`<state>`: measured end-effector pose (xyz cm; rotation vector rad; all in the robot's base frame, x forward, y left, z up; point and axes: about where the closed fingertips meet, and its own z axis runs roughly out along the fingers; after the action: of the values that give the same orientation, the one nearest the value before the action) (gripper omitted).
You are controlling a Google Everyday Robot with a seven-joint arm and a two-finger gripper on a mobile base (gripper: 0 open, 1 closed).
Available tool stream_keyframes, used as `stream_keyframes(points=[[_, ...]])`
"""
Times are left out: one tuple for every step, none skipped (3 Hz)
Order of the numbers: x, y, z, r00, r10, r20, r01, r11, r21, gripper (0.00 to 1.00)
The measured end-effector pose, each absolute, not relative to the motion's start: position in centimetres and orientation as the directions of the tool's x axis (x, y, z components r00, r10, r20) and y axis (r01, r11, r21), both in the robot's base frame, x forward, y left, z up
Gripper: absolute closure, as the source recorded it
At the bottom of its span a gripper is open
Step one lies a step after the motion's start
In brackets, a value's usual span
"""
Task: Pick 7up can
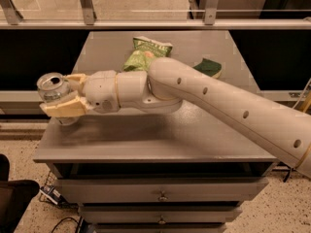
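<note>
The 7up can [52, 89] shows its silver top with the tab opening, at the left edge of the grey table [160, 140]. My gripper [63, 94] is at the table's left side, its cream fingers [62, 108] closed around the can, one in front and one behind. The can looks raised slightly off the tabletop and hangs partly past the left edge. Its label is mostly hidden by the front finger. My white arm stretches from the right across the table.
A green crinkled chip bag [145, 53] lies at the back middle of the table. A dark green sponge [209, 67] lies at the back right. Drawers [163, 195] sit below the tabletop. A glass railing runs behind the table.
</note>
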<state>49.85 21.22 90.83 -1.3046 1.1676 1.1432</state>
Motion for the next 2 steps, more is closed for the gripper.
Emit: stream_keyframes(points=[[49.5,21.0,94.7,0.156,-0.057,-0.986,-0.985,-0.079,-0.151,1.0],[48.9,20.9,98.4,0.213,-0.092,-0.973,-0.974,-0.102,-0.203,1.0]])
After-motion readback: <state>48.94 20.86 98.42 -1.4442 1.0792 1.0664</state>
